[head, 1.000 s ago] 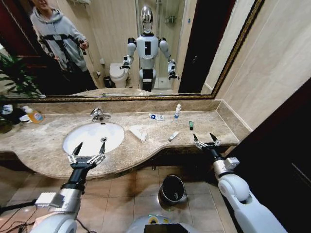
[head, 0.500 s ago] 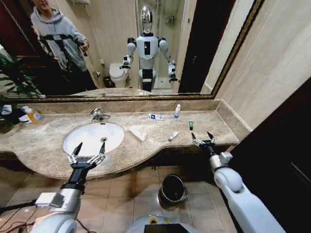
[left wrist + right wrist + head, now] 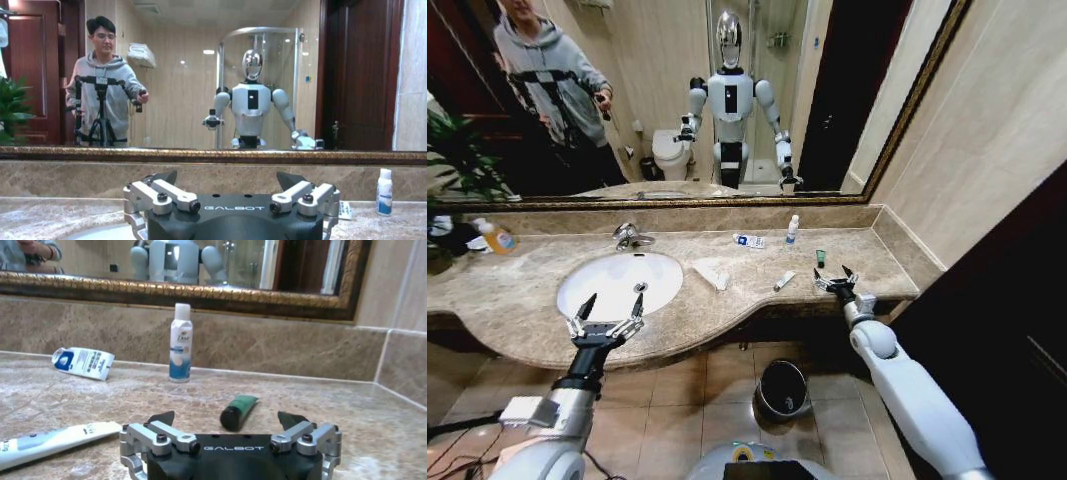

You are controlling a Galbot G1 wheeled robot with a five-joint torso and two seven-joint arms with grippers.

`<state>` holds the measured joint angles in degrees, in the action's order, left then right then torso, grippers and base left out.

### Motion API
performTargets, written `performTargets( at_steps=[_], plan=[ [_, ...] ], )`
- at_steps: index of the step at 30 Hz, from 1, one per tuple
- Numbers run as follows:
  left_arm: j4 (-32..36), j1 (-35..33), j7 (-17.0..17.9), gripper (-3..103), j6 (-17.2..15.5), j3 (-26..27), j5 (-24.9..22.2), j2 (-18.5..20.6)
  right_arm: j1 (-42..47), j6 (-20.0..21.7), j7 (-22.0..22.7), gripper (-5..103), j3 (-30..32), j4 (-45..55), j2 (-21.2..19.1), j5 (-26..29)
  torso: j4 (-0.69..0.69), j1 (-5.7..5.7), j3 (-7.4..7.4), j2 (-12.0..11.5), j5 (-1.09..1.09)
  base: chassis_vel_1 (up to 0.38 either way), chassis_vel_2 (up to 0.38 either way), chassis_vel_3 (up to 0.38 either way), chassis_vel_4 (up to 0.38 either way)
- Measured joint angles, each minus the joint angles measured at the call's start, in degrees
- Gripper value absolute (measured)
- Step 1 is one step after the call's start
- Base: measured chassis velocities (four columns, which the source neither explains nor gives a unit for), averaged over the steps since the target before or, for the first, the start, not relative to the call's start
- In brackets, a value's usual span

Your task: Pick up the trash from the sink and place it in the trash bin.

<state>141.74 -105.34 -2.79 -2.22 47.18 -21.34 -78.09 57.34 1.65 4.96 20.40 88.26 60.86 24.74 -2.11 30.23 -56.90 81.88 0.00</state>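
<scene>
Green and stubby, the small tube [image 3: 239, 411] lies on its side on the marble counter [image 3: 867, 262], directly ahead of the right gripper [image 3: 834, 281] and between its spread fingers in the right wrist view. That gripper is wide open and empty, held low over the counter's right end, apparently lined up so the tube falls inside its span. None of the litter is actually in the sink [image 3: 617, 283], whose basin looks bare; it is scattered on the counter to the basin's right. The sachet [image 3: 47, 442] lies flat near the front edge, the white-and-blue pack [image 3: 83, 362] rests near the back wall, and the blue-and-white bottle [image 3: 179, 343] stands upright just beside it. The crumpled tissue [image 3: 712, 272] sits next to the basin rim. The bin [image 3: 782, 388] stands on the tiled floor below the counter's front edge, between the arms, likely within an easy drop for either. The left gripper [image 3: 607, 321], also open and empty, waits at the counter's front edge by the basin.
</scene>
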Motion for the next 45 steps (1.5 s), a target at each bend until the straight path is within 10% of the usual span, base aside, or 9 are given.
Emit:
performTargets(
  at_steps=[27, 45],
  plan=[
    [0.0, 0.0, -0.01, 100, 0.0, 0.0, 0.0, 0.0, -14.39, 0.58, 2.1, 101, -6.76, -14.61, 3.35, -0.89, -0.01, 0.0, 0.0, 0.0, -0.01, 0.0, 0.0, 0.0, 0.0],
    [0.0, 0.0, -0.01, 100, 0.0, 0.0, 0.0, 0.0, -12.79, 0.29, 1.11, 33, -5.24, -14.65, 2.79, 0.81, 0.0, 0.0, 0.0, 0.01, 0.0, 0.0, 0.0, 0.0, 0.0]
  ],
)
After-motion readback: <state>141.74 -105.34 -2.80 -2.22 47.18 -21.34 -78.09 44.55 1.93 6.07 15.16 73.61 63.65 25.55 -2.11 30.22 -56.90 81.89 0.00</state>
